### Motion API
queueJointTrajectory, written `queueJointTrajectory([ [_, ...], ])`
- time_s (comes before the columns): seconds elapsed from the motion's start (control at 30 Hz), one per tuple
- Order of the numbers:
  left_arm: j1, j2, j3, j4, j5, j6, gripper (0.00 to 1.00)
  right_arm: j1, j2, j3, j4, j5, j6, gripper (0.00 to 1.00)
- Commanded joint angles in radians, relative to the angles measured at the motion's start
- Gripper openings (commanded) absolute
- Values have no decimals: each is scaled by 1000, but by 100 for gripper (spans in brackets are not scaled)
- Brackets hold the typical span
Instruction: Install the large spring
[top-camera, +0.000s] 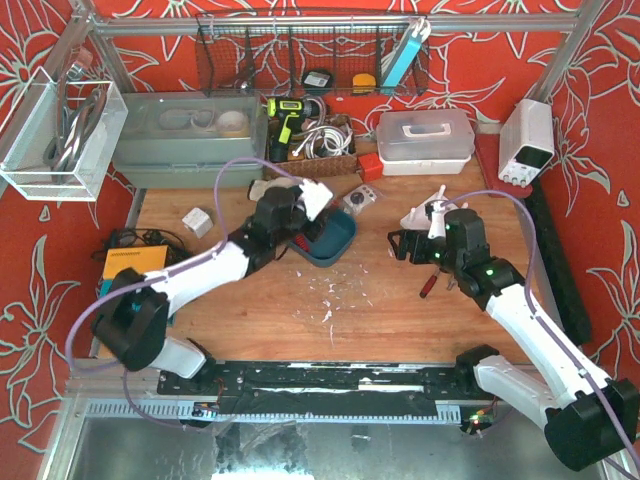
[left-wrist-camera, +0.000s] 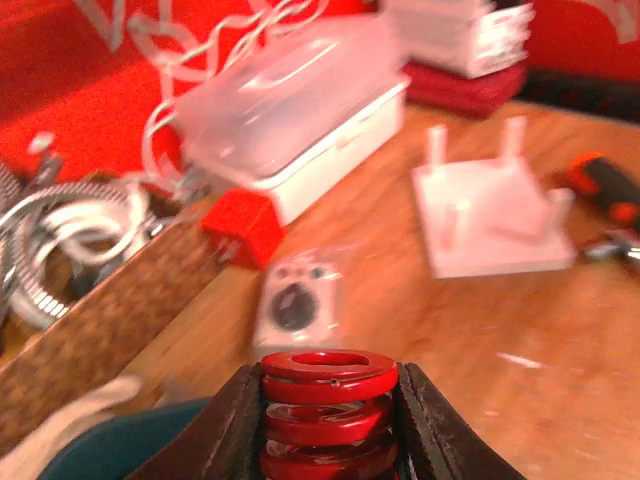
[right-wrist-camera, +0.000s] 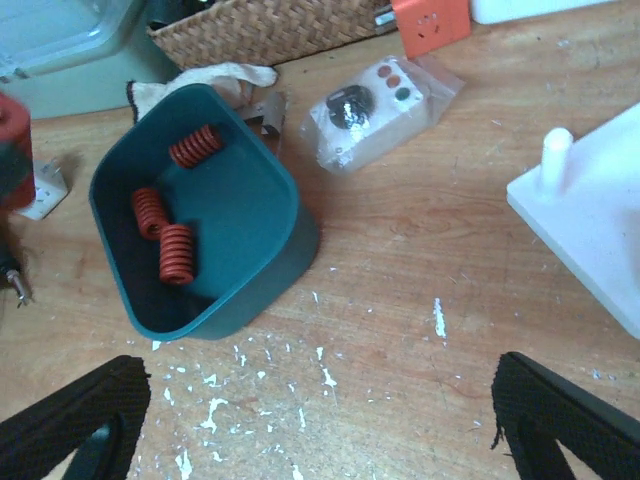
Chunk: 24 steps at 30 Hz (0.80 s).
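My left gripper (left-wrist-camera: 328, 385) is shut on a large red spring (left-wrist-camera: 328, 415), held upright between the dark fingers. In the top view the left gripper (top-camera: 300, 232) hovers over the left rim of the teal bin (top-camera: 345, 240). The bin (right-wrist-camera: 250, 240) holds three smaller red springs (right-wrist-camera: 175, 252). The white peg base (left-wrist-camera: 495, 215) stands to the right on the wood, beside the right arm (top-camera: 432, 212). My right gripper (right-wrist-camera: 320, 420) is open wide and empty above bare wood, between the bin and the peg base (right-wrist-camera: 590, 215).
A bagged control box (right-wrist-camera: 375, 105) lies behind the bin. A red-handled screwdriver (top-camera: 428, 283) lies near the right arm. A clear lidded box (top-camera: 425, 140), a wicker basket (right-wrist-camera: 270, 30) and an orange block (right-wrist-camera: 430, 22) stand at the back. White chips (right-wrist-camera: 320, 370) litter the wood.
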Motion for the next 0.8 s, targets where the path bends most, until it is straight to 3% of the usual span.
queueJointTrajectory([
  [0.0, -88, -109, -190, 321, 108, 178, 0, 7, -12, 73, -77, -69, 37, 91],
  [0.13, -169, -158, -329, 477, 139, 295, 0, 8, -10, 105, -73, -204, 52, 85],
  [0.37, -256, -145, -351, 473, 109, 363, 0, 37, 1, 97, -7, -376, 55, 76],
  [0.6, -289, -123, -332, 477, 100, 365, 0, 114, 23, 101, -10, -412, 11, 68],
  [0.77, -311, -117, -303, 460, 96, 363, 0, 140, 51, 100, -29, -415, -24, 68],
])
